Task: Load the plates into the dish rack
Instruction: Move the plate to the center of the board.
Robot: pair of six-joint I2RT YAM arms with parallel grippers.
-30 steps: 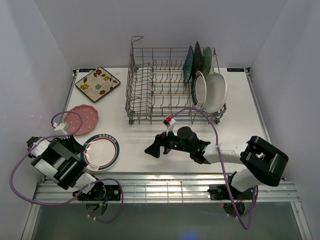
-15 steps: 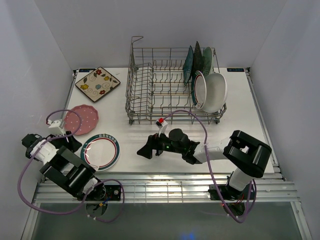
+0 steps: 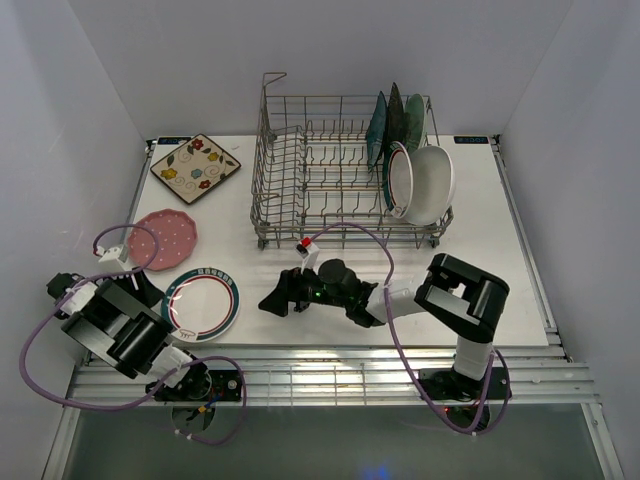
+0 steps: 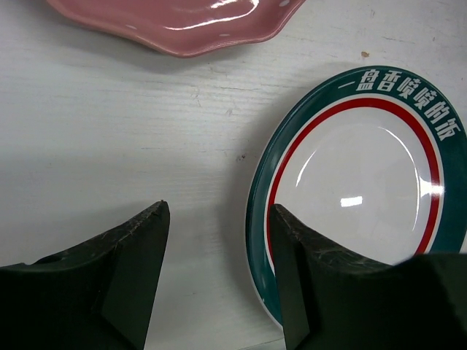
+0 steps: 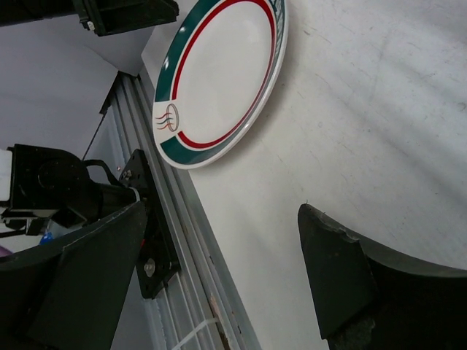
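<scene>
A green-rimmed white round plate (image 3: 203,304) lies flat at the front left; it also shows in the left wrist view (image 4: 365,182) and the right wrist view (image 5: 222,73). My left gripper (image 3: 152,291) (image 4: 219,281) is open and empty, low over the table, with one finger over the plate's left rim. My right gripper (image 3: 275,300) (image 5: 226,270) is open and empty, just right of that plate. A pink dotted plate (image 3: 163,238) (image 4: 168,18) and a cream floral square plate (image 3: 195,167) lie at the left. The dish rack (image 3: 300,170) holds several plates upright at its right end.
In the rack stand teal (image 3: 377,125), black (image 3: 395,115) and mint (image 3: 415,118) plates, with a green-rimmed round plate (image 3: 398,180) and a plain white one (image 3: 435,185) in front. A metal rail (image 5: 190,240) runs along the table's near edge.
My right gripper has moved left across the table toward the green-rimmed plate at the front left. My left arm has shifted a little beside that plate.
</scene>
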